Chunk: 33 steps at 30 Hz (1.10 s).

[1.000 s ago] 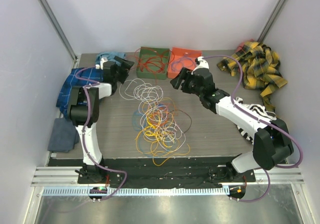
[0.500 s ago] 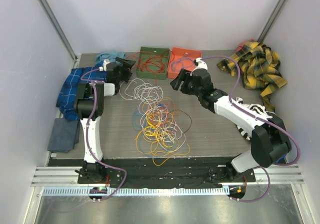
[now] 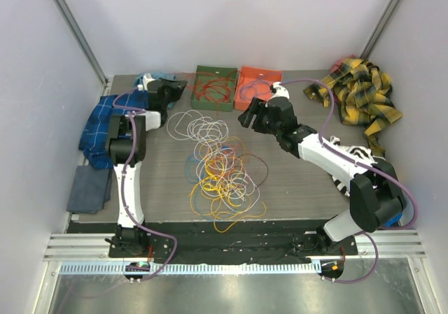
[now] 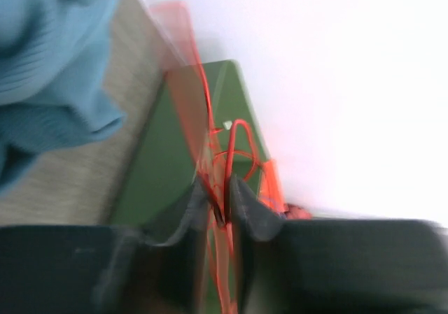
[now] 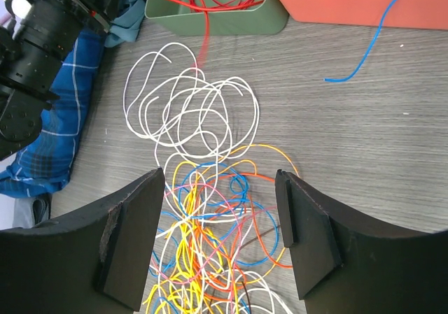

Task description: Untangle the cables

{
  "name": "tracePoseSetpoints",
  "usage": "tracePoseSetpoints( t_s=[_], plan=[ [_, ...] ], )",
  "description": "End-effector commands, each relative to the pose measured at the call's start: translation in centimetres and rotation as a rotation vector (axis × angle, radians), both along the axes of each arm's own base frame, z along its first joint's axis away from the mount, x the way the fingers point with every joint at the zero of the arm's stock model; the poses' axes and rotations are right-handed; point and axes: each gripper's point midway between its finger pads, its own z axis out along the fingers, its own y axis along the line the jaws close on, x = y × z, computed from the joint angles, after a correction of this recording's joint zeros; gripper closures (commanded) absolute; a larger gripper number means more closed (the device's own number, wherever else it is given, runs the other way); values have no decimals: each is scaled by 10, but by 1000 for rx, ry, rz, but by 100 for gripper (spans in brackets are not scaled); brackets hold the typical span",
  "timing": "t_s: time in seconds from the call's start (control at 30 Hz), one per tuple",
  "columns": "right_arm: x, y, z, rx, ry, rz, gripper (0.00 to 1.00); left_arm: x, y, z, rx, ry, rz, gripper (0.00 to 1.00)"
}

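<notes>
Left pincer (image 3: 173, 87) sat just beside the green tray (image 3: 197, 98), and most cables (image 3: 220, 170) lay tangled in front of that tray, so I judged little was sorted. From my left wrist, its fingers (image 4: 246, 205) were clenched on a red cable (image 4: 208, 101) against the tray. From my right wrist, my right pincer (image 5: 218, 177) hung released and empty over loops before the tray.

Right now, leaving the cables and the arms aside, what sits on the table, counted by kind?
Bins: 2 (green bin, orange bin)
Cloths: 6 (blue plaid cloth, light blue cloth, grey cloth, yellow plaid cloth, striped cloth, red cloth)
Total: 8
</notes>
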Motion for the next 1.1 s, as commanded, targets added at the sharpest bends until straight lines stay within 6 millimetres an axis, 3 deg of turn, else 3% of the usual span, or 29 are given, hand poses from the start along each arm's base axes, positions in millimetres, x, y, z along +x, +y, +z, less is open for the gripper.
tracePoseSetpoints(
  t_s=[0.0, 0.03, 0.27, 0.4, 0.43, 0.47, 0.5, 0.57, 0.6, 0.83, 0.87, 0.9, 1.07],
  plan=[
    [5, 3, 15, 9, -51, 1, 28, 10, -3, 35, -28, -109, -30, 91],
    [5, 2, 17, 9, -55, 0, 28, 9, -4, 39, -28, -116, -36, 100],
    [4, 2, 23, 22, -67, -1, 28, 5, -21, 100, 84, -196, -95, 100],
    [3, 0, 25, 24, -73, -4, 28, 0, -48, 134, 231, -218, -152, 100],
    [2, 0, 26, 24, -75, -5, 28, 1, -53, 150, 295, -254, -163, 100],
    [2, 0, 28, 25, -78, -6, 28, -1, -57, 144, 339, -211, -168, 100],
    [1, -1, 29, 23, -80, -5, 28, -3, -69, 162, 370, -241, -183, 100],
    [1, -1, 31, 25, -85, -8, 28, -6, -75, 158, 483, -205, -197, 100],
    [0, -3, 32, 23, -87, -10, 28, -9, -87, 171, 515, -223, -205, 100],
    [-3, -7, 40, 28, -102, -22, 28, -17, -112, 169, 784, -170, -233, 100],
    [-3, -8, 42, 29, -107, -23, 28, -16, -114, 158, 814, -148, -242, 100],
    [-3, -9, 43, 26, -110, -30, 28, -16, -119, 165, 847, -165, -243, 100],
    [-5, -12, 47, 28, -120, -39, 28, -13, -125, 131, 990, -104, -250, 100]
  ],
)
